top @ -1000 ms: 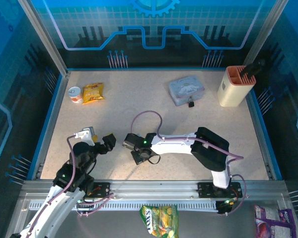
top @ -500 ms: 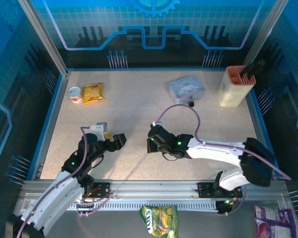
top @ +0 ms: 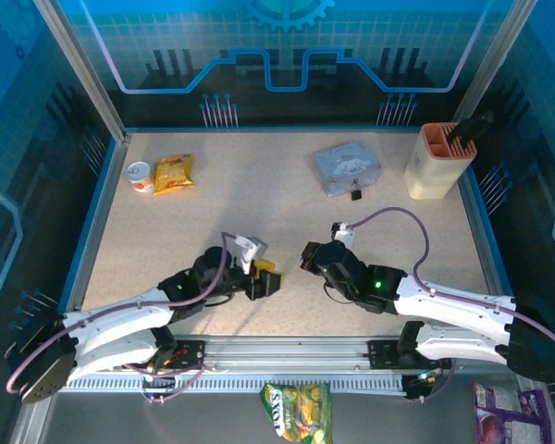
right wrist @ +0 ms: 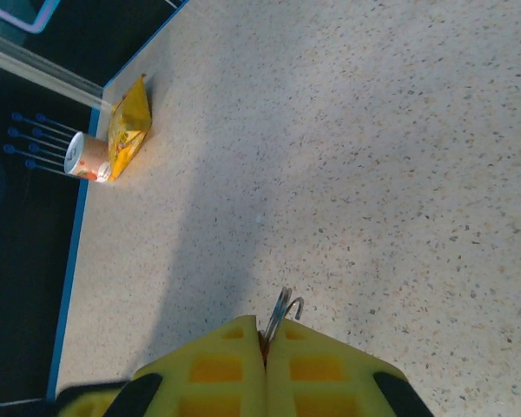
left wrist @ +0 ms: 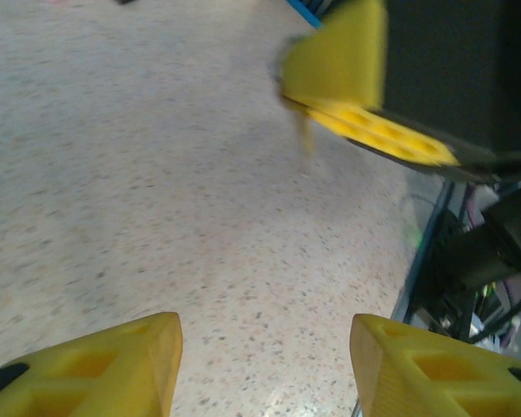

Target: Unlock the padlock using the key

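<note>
Right wrist: your right end effector (right wrist: pixel 266 341) clamps the key (right wrist: pixel 282 311), tip forward; padlock (top: pixel 356 194) lies out of view, nearer this arm; left end effector (left wrist: pixel 265 352) hangs open.

1. Left arm (top: pixel 120 326): white shells, black joints, green LED, mauve cable over wrist.
2. Right arm (top: pixel 453 303): same white/black, mauve cable loop at 12 o'clock.
3. Fingers (left wrist: pixel 104 365): yellow, moulded pockets.

Overhead camera looked down on the whole table (top: pixel 287 222) from above its near edge, left wrist camera skimmed the table closely, right wrist camera faced the table's far-left corner, its yellow snack packet (right wrist: pixel 127 124) shared with overhead.
</note>
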### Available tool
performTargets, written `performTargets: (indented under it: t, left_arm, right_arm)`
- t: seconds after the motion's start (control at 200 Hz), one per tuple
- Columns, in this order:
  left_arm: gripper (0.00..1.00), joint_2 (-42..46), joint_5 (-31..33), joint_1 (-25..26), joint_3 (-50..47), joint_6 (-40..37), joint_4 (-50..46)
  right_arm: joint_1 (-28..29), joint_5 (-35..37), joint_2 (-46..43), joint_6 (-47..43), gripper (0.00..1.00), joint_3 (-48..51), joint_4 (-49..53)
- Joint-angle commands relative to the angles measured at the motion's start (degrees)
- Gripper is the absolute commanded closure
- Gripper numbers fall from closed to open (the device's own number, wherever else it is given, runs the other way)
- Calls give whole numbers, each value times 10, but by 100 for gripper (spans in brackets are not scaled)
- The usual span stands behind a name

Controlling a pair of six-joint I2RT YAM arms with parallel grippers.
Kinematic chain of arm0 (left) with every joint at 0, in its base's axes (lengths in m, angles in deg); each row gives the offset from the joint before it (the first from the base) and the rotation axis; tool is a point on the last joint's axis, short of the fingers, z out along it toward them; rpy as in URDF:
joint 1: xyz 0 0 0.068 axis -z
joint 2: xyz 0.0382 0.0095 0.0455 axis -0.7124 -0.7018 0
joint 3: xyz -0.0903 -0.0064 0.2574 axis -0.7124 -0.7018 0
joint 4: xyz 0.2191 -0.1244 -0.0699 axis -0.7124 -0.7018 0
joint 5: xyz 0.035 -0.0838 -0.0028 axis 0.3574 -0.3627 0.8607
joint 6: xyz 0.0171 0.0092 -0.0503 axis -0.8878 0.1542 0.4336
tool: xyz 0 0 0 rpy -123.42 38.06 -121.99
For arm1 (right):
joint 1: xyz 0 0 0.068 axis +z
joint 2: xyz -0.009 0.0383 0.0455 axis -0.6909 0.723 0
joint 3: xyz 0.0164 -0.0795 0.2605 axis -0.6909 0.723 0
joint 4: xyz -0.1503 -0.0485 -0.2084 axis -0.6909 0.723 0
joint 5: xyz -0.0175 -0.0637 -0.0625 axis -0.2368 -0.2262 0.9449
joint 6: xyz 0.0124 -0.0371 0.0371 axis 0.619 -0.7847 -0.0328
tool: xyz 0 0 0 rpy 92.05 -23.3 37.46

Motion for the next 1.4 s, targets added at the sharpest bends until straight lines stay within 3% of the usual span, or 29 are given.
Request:
performTargets:
  t: [0.0,0.175,0.545,0.675,1.131,1.256,1.326,1.396]
  left_arm:
    - [53,-38,54,34,14,-96,91]
    - [63,-84,114,49,23,-147,151]
    - [72,-153,134,57,58,-210,202]
    - [74,-162,128,57,65,-215,202]
    - [100,-160,106,57,54,-229,207]
    - [100,-155,107,57,52,-225,203]
    - [100,-151,117,56,57,-210,185]
    - [100,-146,123,54,69,-198,150]
  right_arm:
    - [0,19,-14,57,100,3,9]
    - [13,19,-19,86,100,3,28]
    - [32,19,-18,103,100,13,15]
    - [36,14,-15,105,100,16,8]
    - [43,13,-8,103,100,12,11]
    - [44,9,-4,91,100,8,9]
    - [42,-2,-1,50,92,8,-19]
    - [36,-20,0,-19,75,6,-49]
